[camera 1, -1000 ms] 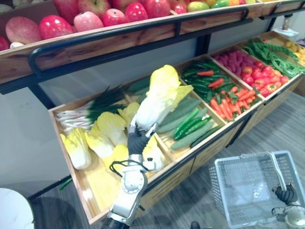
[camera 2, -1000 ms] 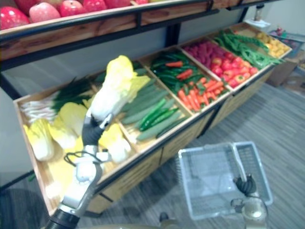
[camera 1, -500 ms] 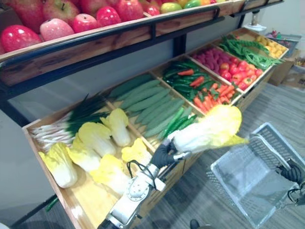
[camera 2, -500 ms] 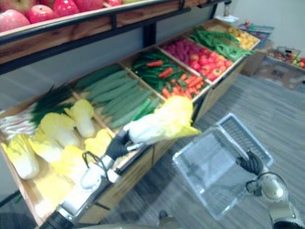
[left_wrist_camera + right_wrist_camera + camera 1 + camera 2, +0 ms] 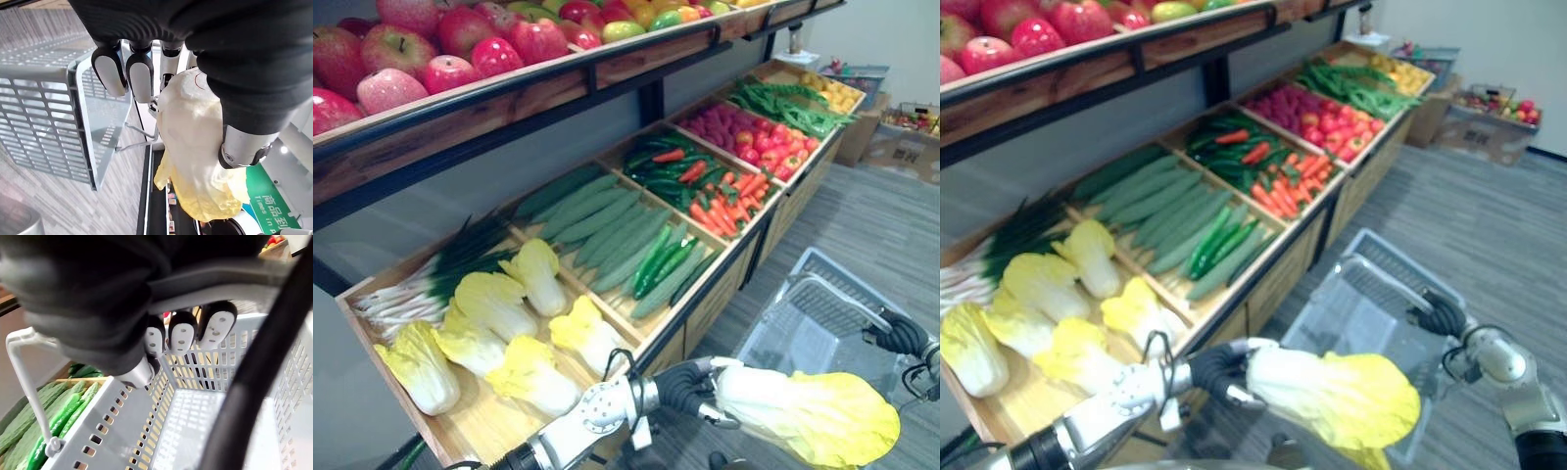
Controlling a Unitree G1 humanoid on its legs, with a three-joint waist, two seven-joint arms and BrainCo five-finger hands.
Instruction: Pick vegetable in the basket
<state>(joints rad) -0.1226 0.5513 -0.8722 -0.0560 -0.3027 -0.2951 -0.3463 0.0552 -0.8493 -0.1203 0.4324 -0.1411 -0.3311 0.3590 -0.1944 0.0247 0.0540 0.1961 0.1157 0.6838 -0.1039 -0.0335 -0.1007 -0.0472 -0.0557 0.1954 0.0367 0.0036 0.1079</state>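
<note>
Just short of the basket's near rim, the left hand [image 5: 690,388] was clenched round the white stem end of a napa cabbage [image 5: 813,416]. Its fingers [image 5: 117,73] lay on one side of the stem and the thumb on the other. The cabbage lay roughly level, its broad yellow leaf end pointing away from the wrist toward the robot's right, and it was not yet in the grey slotted basket [image 5: 803,277].

To place it well, the leaf end probably needed to go over the rim first and clear the raised handle [image 5: 1381,274], which arched across the opening. The leaves were wide and looked likely to catch on either one. Lowering the cabbage toward the basket floor before opening the fingers seemed safer than dropping it from above. The basket would need to be held steady meanwhile.

That job belonged to the right hand [image 5: 1440,315], whose fingers were curled round the handle near its outer end, with the basket hanging below.

The left forearm reached across the robot's front from its lower left, close to level, wrist in line with the cabbage. Behind it stood the wooden stall [image 5: 705,294], with more cabbages and cucumbers [image 5: 617,220].
</note>
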